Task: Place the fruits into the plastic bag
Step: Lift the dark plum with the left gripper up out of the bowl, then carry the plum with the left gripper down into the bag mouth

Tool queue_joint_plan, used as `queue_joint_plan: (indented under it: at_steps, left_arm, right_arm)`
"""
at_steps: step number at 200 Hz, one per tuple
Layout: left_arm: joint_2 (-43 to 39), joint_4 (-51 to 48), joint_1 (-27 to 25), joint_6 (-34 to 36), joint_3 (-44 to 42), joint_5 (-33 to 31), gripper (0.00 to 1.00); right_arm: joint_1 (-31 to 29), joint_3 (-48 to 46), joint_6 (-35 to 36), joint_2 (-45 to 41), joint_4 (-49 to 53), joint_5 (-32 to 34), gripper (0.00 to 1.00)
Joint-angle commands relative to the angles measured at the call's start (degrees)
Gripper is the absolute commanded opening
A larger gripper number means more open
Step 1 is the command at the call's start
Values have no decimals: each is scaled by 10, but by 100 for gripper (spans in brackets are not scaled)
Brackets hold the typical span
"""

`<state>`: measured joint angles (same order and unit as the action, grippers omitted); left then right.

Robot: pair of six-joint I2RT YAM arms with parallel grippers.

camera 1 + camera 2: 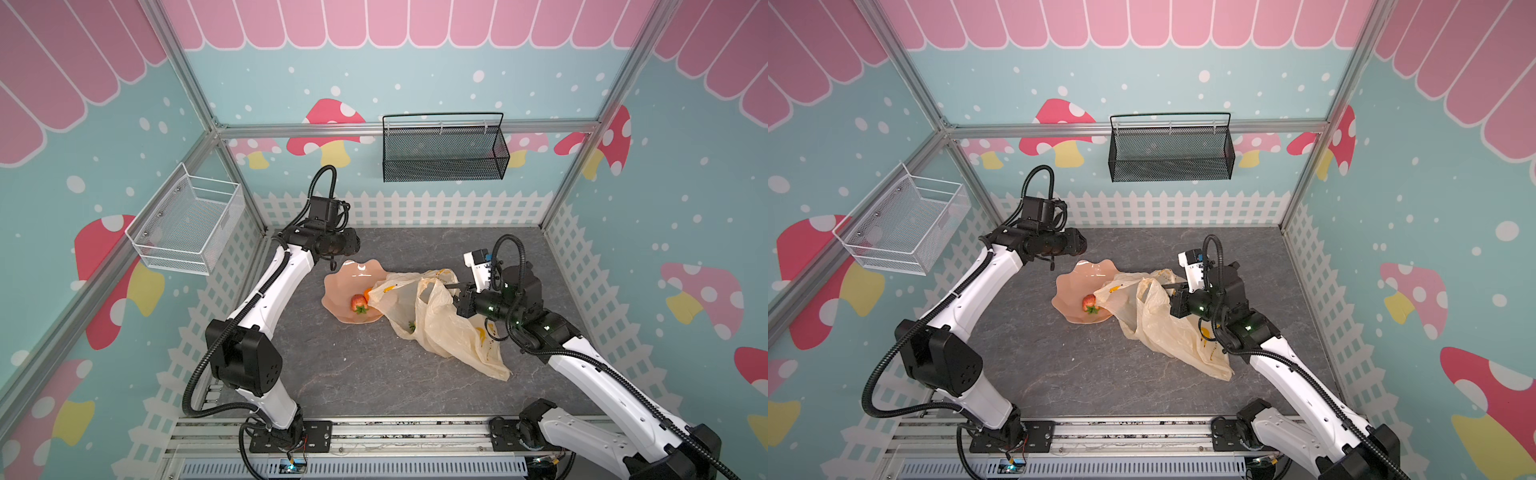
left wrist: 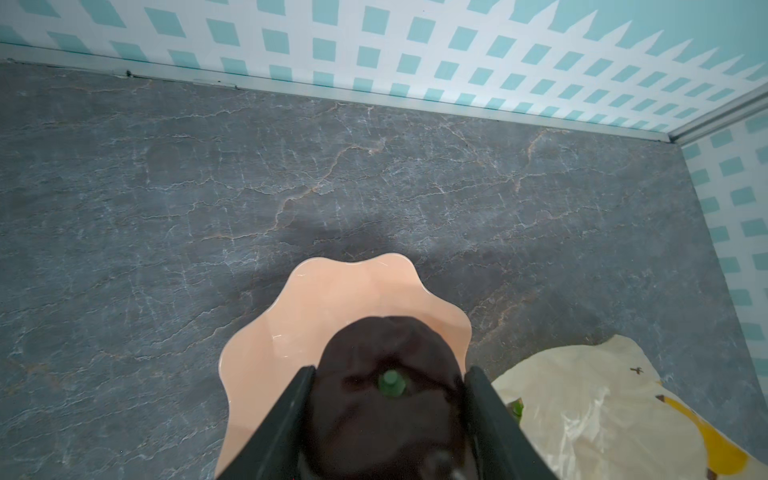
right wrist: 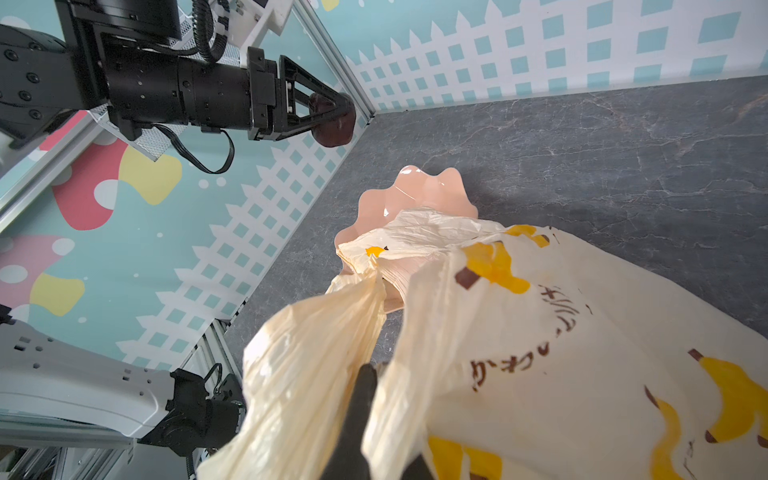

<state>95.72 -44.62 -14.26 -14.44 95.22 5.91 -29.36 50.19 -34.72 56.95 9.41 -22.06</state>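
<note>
My left gripper (image 1: 355, 247) (image 2: 390, 370) hangs above the far edge of the pink wavy dish (image 1: 343, 279) (image 2: 266, 357). It is shut on a dark maroon toy fruit (image 2: 374, 415) (image 3: 333, 123) with a green stem. A red strawberry (image 1: 358, 302) (image 1: 1089, 302) lies in the dish. Beside it an orange (image 1: 367, 293) is half covered by the plastic bag (image 1: 449, 332) (image 1: 1167, 328) (image 3: 540, 332). The bag's mouth drapes over the dish's right rim. My right gripper (image 1: 448, 286) (image 3: 367, 370) is shut on the bag's upper edge and holds it lifted. A green strawberry top (image 1: 411, 325) shows through the bag.
A white wire basket (image 1: 187, 220) hangs on the left wall. A black mesh basket (image 1: 444, 153) hangs on the back wall. The fence-print walls close off the grey marbled table (image 1: 374, 374) on three sides. The arms' base rail runs along the front.
</note>
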Motion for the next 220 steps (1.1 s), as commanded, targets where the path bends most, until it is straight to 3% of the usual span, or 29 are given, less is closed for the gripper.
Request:
queue_joint_plan:
  at_steps: [1, 29, 54, 75, 108, 129, 220]
  left_arm:
    - [-49, 16, 1, 59, -20, 76, 37]
    - [-92, 15, -7, 107, -54, 157, 35]
    - [-134, 15, -45, 156, -92, 202, 35]
    - [-157, 9, -85, 187, -114, 202, 33]
    - [-165, -2, -89, 186, -123, 222, 31]
    - [-169, -13, -123, 196, -125, 223, 29]
    - [-105, -21, -201, 190, -172, 163, 17]
  right_arm:
    - [-3, 0, 7, -1, -10, -4, 0]
    - [-3, 0, 7, -3, -8, -3, 0]
    - [-3, 1, 8, -1, -8, -2, 0]
    - [-3, 1, 7, 1, -8, -3, 0]
    - [-3, 2, 7, 2, -8, -4, 0]
    - [-3, 1, 7, 1, -7, -3, 0]
    - [-3, -2, 5, -4, -7, -2, 0]
